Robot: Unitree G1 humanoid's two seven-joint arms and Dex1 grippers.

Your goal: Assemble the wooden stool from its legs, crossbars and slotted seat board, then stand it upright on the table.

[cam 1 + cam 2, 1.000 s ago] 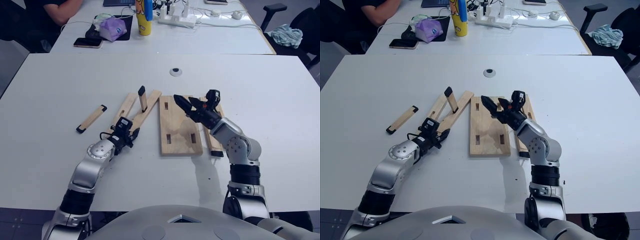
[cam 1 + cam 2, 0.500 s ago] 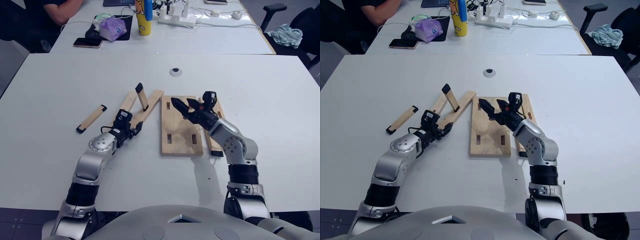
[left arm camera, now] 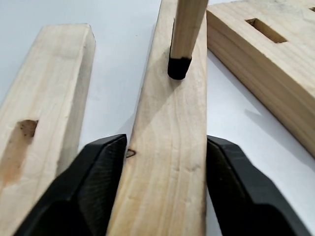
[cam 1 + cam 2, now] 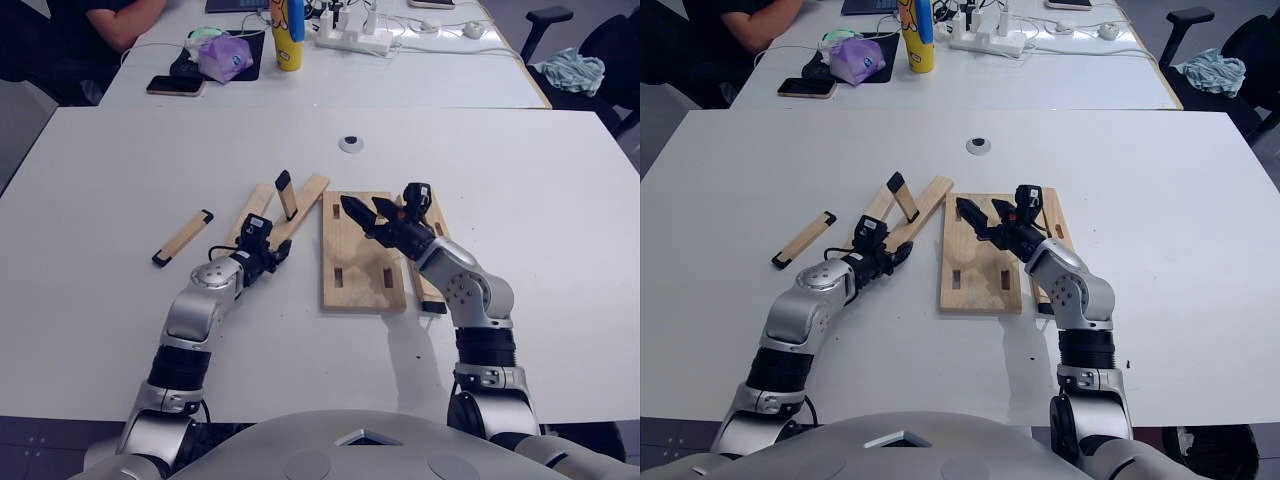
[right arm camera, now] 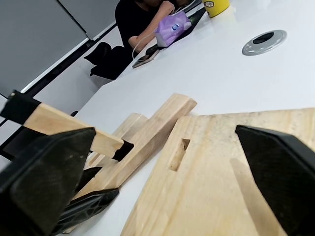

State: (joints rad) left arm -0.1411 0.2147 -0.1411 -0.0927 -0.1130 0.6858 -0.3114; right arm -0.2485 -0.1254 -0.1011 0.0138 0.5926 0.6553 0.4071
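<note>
Left gripper (image 4: 274,255), we see, lies low on the desk (image 4: 500,160), clamped across a long wooden leg (image 4: 305,200); right gripper (image 4: 362,208) hovers spread, elbow bent, above the seat board (image 4: 355,275).

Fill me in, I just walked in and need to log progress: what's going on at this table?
The robot is building a wooden stool, and two parts are already joined. Its left gripper sits around the near end of a long wooden bar lying on the table. A black-tipped piece stands fitted into that bar. The right gripper hovers open above the slotted seat board, which lies flat. Another black-tipped piece lies apart to the left.
</note>
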